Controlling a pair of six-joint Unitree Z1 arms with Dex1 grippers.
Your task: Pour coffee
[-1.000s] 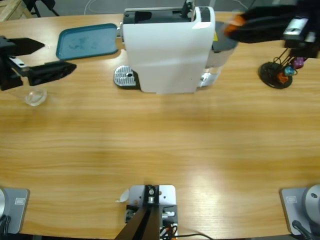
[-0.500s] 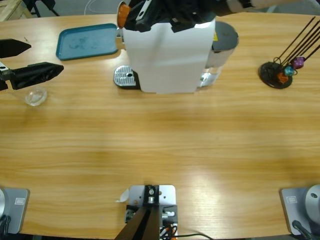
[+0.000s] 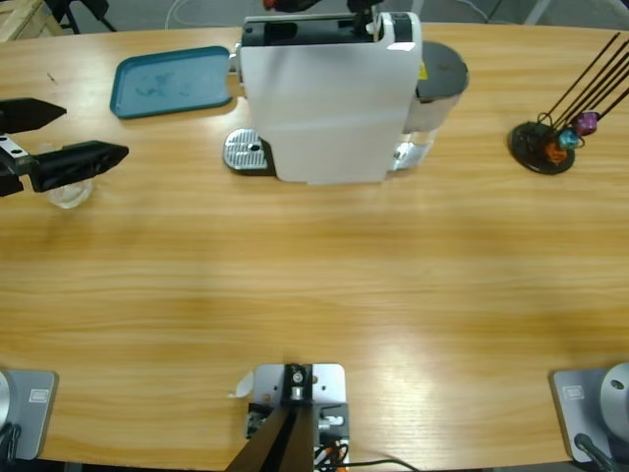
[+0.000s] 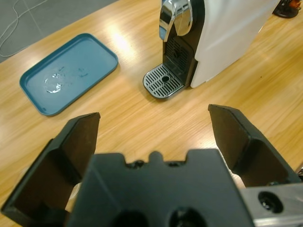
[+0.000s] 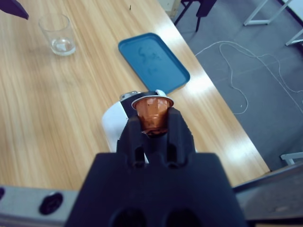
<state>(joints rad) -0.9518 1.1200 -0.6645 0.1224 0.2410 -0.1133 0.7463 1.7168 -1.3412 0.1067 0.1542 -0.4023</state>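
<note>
Hiding glass (image 3: 67,190) partly, left pincer (image 3: 84,133) spread; contents unclear

A teal tray (image 3: 173,83) lies beside the white coffee machine (image 3: 329,98).

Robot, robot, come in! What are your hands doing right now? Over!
Left gripper open, beside the glass. Right gripper shut on an orange capsule, above the coffee machine. No coffee poured. Nothing in the way.
</note>
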